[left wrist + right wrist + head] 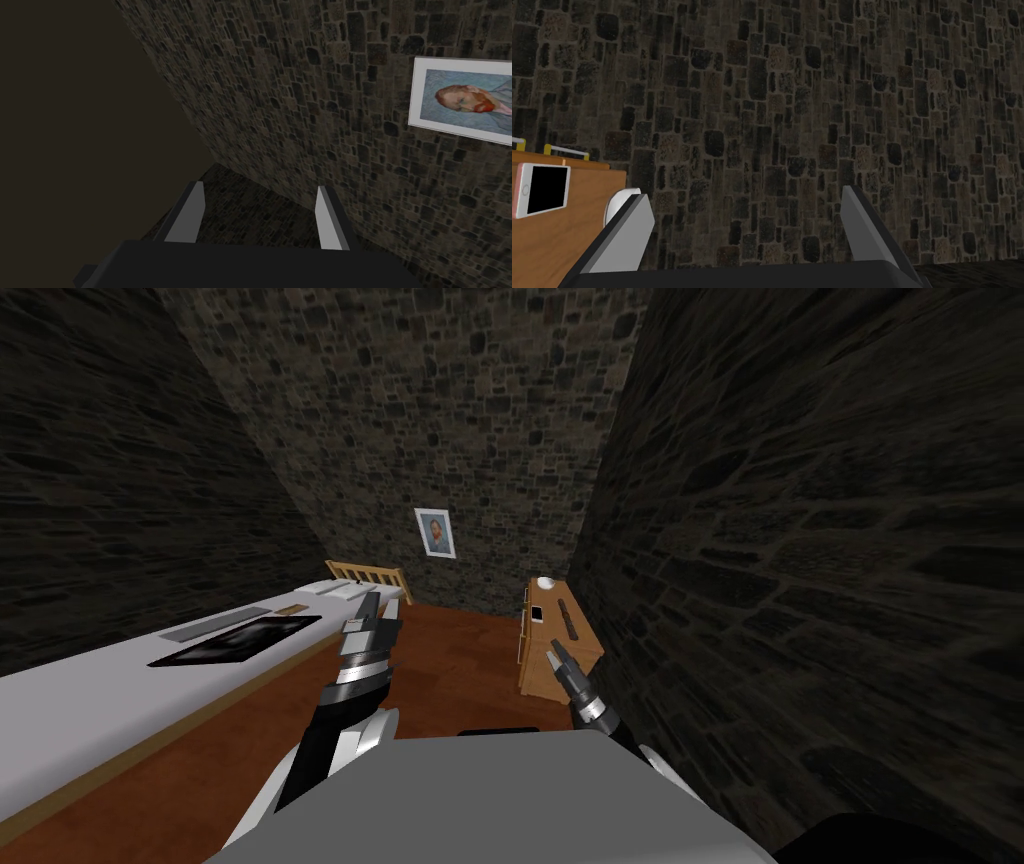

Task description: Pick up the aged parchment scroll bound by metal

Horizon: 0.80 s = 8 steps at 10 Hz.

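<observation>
One bed (90, 698), and on it one flat black rectangle (240, 640) and one grey strip (215, 623). One wooden cabinet (530, 668), carrying one phone (537, 614), one white round thing (546, 583), one long dark stick (567, 618). And one framed portrait (436, 533).

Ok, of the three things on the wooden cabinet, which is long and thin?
The dark rod-like piece, lying lengthwise just right of the phone. The phone is a flat rectangle, and the white object at the far end is round.

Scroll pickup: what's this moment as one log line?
phase: pre-grasp | left gripper: open, empty | right gripper: open, empty, near dresser | scroll: untouched on dresser
</observation>
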Tool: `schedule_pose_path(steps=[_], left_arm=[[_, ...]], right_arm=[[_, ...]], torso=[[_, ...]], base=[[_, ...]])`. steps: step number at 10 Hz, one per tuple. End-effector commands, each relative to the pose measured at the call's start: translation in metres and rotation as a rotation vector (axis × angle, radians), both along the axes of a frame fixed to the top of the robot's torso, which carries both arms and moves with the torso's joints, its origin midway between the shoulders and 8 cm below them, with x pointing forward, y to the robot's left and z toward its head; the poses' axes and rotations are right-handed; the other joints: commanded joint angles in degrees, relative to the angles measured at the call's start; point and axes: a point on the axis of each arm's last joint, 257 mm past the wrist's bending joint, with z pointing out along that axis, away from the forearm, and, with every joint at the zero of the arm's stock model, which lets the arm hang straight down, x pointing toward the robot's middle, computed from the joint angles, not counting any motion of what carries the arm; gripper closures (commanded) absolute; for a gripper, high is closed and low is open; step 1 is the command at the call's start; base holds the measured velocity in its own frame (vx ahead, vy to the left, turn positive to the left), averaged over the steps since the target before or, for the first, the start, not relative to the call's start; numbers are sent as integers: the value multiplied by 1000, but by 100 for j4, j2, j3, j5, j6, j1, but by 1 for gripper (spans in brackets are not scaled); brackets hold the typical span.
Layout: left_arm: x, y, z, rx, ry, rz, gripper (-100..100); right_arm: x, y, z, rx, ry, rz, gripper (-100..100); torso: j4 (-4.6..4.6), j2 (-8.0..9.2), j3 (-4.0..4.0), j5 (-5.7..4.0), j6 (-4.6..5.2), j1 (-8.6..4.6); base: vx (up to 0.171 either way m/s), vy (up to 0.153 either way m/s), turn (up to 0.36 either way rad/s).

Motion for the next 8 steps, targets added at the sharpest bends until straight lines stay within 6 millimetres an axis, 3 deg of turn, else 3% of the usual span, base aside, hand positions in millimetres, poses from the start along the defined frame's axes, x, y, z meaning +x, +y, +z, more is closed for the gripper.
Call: schedule_pose_path(steps=[1,2,3,4,5,6,7,8], left_arm=[[0,0,0,0,0,0,0],[0,0,0,0,0,0,0],[0,0,0,0,0,0,0],[0,0,0,0,0,0,0],[0,0,0,0,0,0,0],[0,0,0,0,0,0,0],[0,0,0,0,0,0,0],[0,0,0,0,0,0,0]], right_arm=[[-10,1,-32,-36,69,31,-100],[-12,-1,-36,-49,76,37,-100],[-25,-1,-65,-77,143,58,-100],[-26,-2,-66,-91,147,67,-100],[-42,-6,-96,-129,218,91,-100],[-58,-7,-118,-153,275,115,-100],[-62,-14,-127,-181,295,123,-100],[-81,-21,-155,-213,366,137,-100]], torso=[[0,0,0,0,0,0],[0,3,1,0,-3,5],[0,-3,-2,1,0,3],[-1,-5,-3,1,-2,4],[-2,-10,-5,0,0,2],[-2,-11,-6,1,-2,4],[-3,-14,-8,1,-3,10],[-4,-19,-11,2,0,7]], base=[[-76,46,190],[-57,41,66],[-51,49,157],[-38,40,64],[-40,49,125],[-35,71,231],[-14,55,101],[-2,58,144]])
